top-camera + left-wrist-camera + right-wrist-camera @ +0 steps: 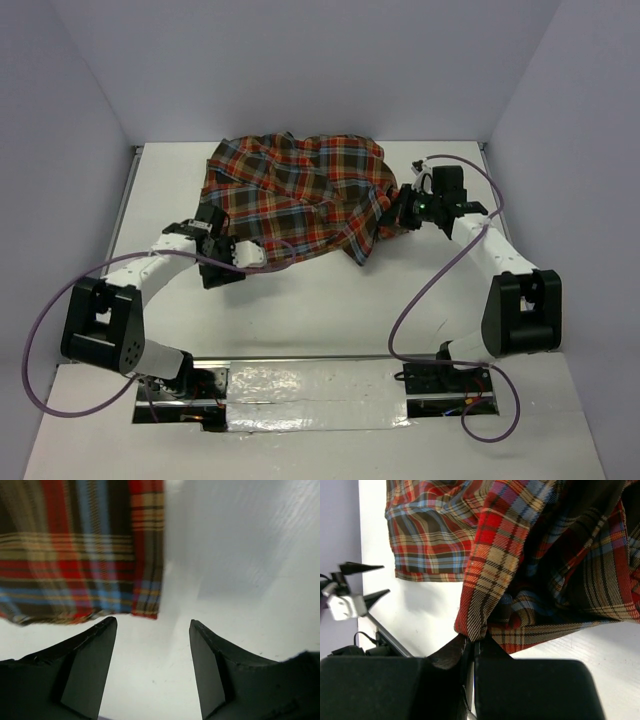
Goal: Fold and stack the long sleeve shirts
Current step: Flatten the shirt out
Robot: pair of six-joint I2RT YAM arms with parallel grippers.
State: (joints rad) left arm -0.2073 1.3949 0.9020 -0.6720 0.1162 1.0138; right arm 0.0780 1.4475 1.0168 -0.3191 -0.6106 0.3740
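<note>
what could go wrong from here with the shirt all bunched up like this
The right gripper is shut on a fold of the shirt, while the left gripper is open and holds nothing. A pull from the right alone would likely drag the heap rather than spread it.
The shirt lies just beyond the open left jaws, so closing there may catch nothing.
The pinched fold looks layered, so several layers may lift together.

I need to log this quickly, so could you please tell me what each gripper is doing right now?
Left gripper: open, holding nothing.
Right gripper: closed on the plaid shirt.
</note>
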